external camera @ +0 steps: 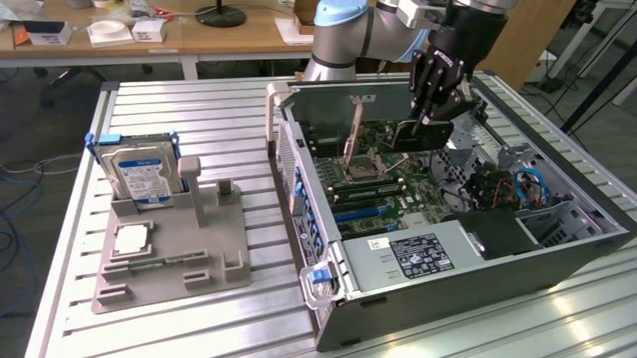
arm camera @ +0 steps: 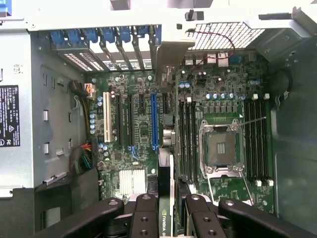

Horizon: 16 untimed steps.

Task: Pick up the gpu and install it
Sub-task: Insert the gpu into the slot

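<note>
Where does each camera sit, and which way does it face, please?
Exterior view: off the arm, raised, looking down slantwise at the table, the open computer case and the hard drive; the arm and gripper show, holding the graphics card.
Wrist view: on the wrist, looking down into the case at the motherboard; the gripper shows, shut on the graphics card.
Shared: gripper, graphics card, motherboard, inside of the case.

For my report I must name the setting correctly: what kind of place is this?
Probably a robotics lab or workshop: a robot arm holds the gpu in its jaws over an open computer case on a slatted metal table, with wooden desks behind.
</note>
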{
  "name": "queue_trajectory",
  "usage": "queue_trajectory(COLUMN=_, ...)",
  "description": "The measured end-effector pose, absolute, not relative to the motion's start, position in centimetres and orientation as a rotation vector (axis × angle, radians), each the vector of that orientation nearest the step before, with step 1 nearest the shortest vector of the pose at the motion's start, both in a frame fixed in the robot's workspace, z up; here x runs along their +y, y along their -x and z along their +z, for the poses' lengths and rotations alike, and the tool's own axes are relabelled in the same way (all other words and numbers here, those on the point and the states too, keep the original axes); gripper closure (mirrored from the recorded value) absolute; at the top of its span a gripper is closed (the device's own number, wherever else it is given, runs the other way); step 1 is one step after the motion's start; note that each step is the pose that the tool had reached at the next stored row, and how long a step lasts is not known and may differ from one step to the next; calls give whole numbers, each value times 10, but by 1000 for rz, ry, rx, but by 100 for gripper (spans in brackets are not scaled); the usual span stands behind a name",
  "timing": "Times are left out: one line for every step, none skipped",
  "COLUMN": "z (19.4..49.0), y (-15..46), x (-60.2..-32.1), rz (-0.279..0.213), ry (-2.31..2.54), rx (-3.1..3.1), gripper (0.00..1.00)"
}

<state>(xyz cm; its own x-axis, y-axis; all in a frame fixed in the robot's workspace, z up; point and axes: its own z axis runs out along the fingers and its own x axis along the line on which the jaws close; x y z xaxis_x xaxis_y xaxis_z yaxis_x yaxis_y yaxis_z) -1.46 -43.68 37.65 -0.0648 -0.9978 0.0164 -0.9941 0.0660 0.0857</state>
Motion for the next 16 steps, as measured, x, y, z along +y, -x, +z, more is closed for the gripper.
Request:
queue_trajectory(z=376, y=15, x=-437, rz=-79, ry=-2098, rx=-2241, gripper=74)
queue_trajectory(z=376, y=15, x=-437, rz=-79, ry=-2098, rx=-2241, gripper=74)
queue_trajectory(z=376, y=15, x=-437, rz=-79, ry=-2098, rx=-2241, gripper=74)
queue_trajectory(z=376, y=15, x=-437, rz=-79, ry=-2098, rx=-2241, gripper=74)
queue_trajectory(z=376, y=15, x=-437, rz=-79, ry=-2098, rx=-2241, gripper=74)
queue_trajectory(z=376, y=15, x=-437, rz=-79, ry=-2098, rx=-2241, gripper=74)
queue_trajectory(z=376, y=16, x=-437, rz=-79, ry=-2098, rx=-2241, gripper=74)
queue_trajectory(z=376, y=16, x=-437, rz=-79, ry=-2099, rx=-2241, gripper=74)
queue_trajectory(z=375, y=18, x=-437, rz=-79, ry=-2099, rx=-2241, gripper=74)
queue_trajectory(z=373, y=21, x=-437, rz=-79, ry=-2099, rx=-2241, gripper=74)
queue_trajectory(z=372, y=25, x=-437, rz=-79, ry=-2099, rx=-2241, gripper=74)
queue_trajectory(z=370, y=28, x=-437, rz=-79, ry=-2098, rx=-2241, gripper=74)
queue_trajectory(z=368, y=32, x=-437, rz=-79, ry=-2098, rx=-2241, gripper=74)
queue_trajectory(z=366, y=34, x=-437, rz=-79, ry=-2099, rx=-2241, gripper=74)
queue_trajectory(z=364, y=35, x=-437, rz=-79, ry=-2099, rx=-2241, gripper=74)
queue_trajectory(z=363, y=36, x=-439, rz=-79, ry=-2098, rx=-2241, gripper=74)
